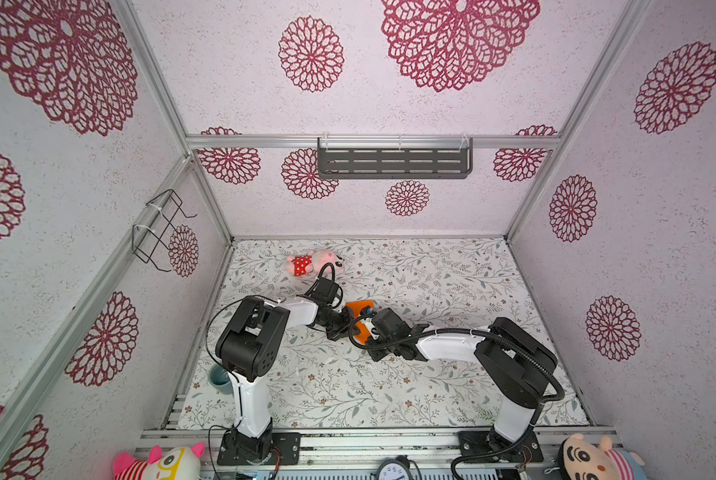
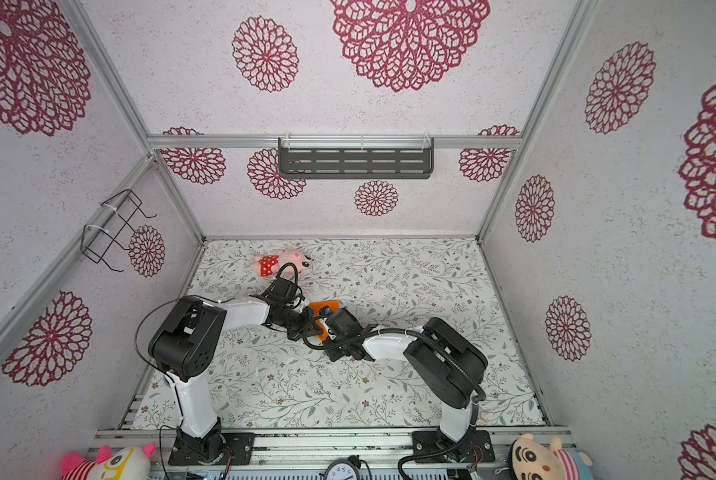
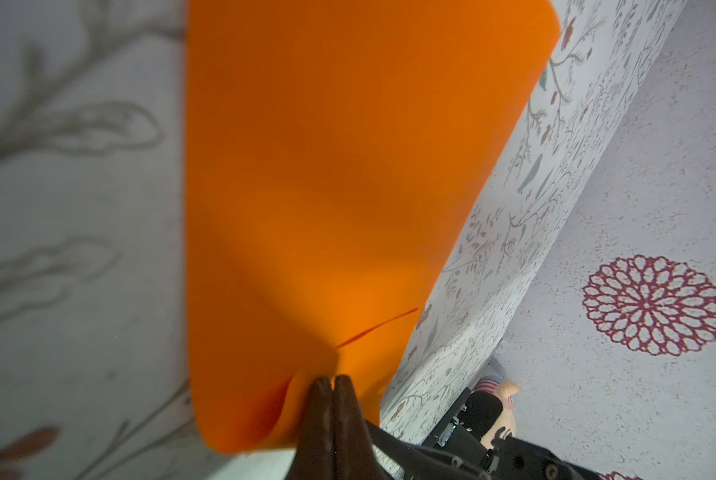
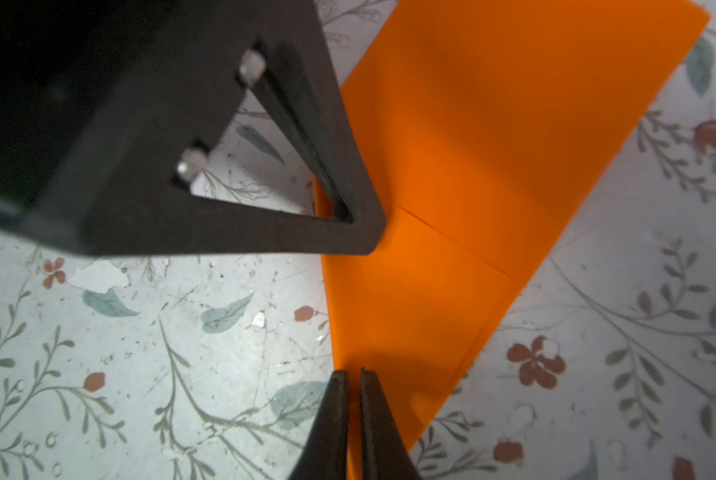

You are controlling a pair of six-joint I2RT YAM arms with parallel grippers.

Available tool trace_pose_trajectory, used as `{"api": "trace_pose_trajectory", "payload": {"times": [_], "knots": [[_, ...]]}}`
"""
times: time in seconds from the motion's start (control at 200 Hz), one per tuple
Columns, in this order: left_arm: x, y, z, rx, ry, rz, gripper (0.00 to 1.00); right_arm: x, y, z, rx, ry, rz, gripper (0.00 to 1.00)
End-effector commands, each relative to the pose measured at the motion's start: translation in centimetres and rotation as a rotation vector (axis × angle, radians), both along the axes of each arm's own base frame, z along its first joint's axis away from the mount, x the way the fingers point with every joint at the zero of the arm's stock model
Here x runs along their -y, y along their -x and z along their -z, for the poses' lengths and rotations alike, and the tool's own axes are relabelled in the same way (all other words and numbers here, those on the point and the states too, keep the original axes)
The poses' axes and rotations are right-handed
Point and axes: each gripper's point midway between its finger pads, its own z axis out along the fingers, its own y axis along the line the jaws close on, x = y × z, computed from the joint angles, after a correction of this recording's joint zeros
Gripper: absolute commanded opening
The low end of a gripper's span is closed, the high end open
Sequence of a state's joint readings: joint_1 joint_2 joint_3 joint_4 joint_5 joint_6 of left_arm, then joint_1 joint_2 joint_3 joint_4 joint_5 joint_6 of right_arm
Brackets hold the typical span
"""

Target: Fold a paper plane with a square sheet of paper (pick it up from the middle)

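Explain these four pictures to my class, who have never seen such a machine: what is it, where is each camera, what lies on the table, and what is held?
The machine is two robot arms, each ending in a two-fingered gripper. Both top views look down on the whole scene. The other two pictures come from a camera on each wrist. On the flowered table lies a pink plush toy. The left gripper is shut on an orange sheet of paper. The right gripper also appears to pinch the paper at its edge.
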State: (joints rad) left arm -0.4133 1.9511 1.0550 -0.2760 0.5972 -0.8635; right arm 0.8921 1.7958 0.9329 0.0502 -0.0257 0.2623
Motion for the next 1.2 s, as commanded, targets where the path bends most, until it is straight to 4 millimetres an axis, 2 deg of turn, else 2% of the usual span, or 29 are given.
{"api": "trace_pose_trajectory", "payload": {"times": [0.0,0.165,0.31,0.32,0.34,0.415,0.47,0.56,0.726,1.196], "knots": [[-3.1,3.4,5.3,-0.158,-0.185,-0.021,0.0,0.6,0.0,0.6,0.004,0.055,-0.002,0.12],[-2.3,2.3,4.1,-0.126,-0.147,-0.015,0.0,1.1,0.2,1.3,-0.014,0.08,0.003,0.11],[-0.5,-0.4,0.3,-0.017,-0.051,0.008,0.05,1.5,0.5,1.7,-0.026,0.091,0.011,0.11],[-0.3,-0.7,-0.9,0.012,-0.036,0.008,0.05,1.5,0.5,1.8,-0.028,0.091,0.011,0.11],[-0.2,-1.1,-1.9,0.037,-0.02,0.007,0.06,1.5,0.6,1.8,-0.03,0.094,0.011,0.11],[0.3,-1.7,-3.8,0.099,0.022,0.012,0.1,1.6,0.6,2.0,-0.035,0.098,0.014,0.11],[0.4,-1.6,-4.5,0.122,0.043,0.017,0.11,1.6,0.7,2.0,-0.037,0.095,0.014,0.11],[0.2,-0.8,-4.1,0.113,0.048,0.018,0.11,1.5,0.7,2.1,-0.041,0.086,0.014,0.11],[0.0,0.6,-2.2,0.044,0.035,0.033,0.08,1.4,0.7,2.2,-0.044,0.086,0.015,0.11],[-1.3,0.8,0.6,0.006,-0.084,0.048,0.04,1.6,0.8,2.6,-0.06,0.105,0.021,0.11]]}}
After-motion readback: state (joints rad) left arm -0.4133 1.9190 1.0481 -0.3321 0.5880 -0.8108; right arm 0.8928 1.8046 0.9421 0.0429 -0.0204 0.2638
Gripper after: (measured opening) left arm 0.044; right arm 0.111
